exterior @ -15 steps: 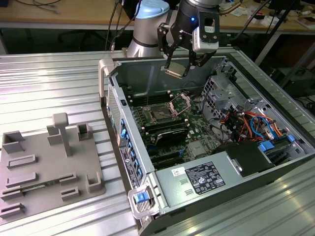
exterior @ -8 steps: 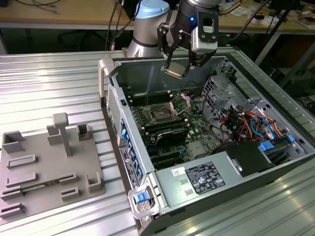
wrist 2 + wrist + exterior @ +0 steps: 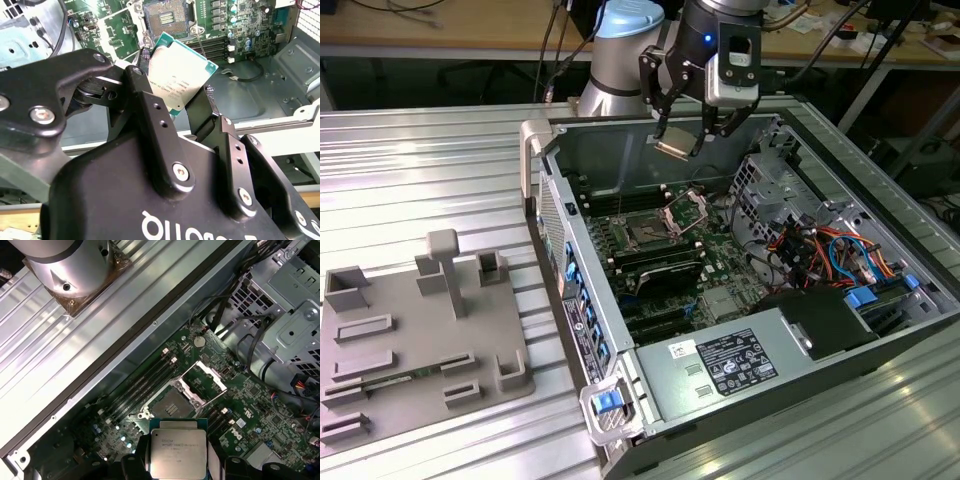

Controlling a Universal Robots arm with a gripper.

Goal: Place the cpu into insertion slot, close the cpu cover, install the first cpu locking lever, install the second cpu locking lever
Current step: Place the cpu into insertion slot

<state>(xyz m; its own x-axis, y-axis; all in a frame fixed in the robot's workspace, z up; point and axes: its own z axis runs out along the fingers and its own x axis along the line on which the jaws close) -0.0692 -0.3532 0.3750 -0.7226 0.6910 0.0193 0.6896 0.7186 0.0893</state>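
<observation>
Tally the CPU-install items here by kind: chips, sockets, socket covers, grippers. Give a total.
cpu: 1
insertion slot: 1
cpu cover: 1
gripper: 1
Total: 4

The silver-grey robot arm with its pale blue joint cap (image 3: 617, 55) stands at the top of the exterior view, black wrist (image 3: 715, 30) pointing down. Below it hangs the black two-fingered gripper (image 3: 678, 142), its jaws clamped on opposite edges of the flat square silver-topped cpu (image 3: 672, 148) — carried in mid-air, slightly tilted.
</observation>
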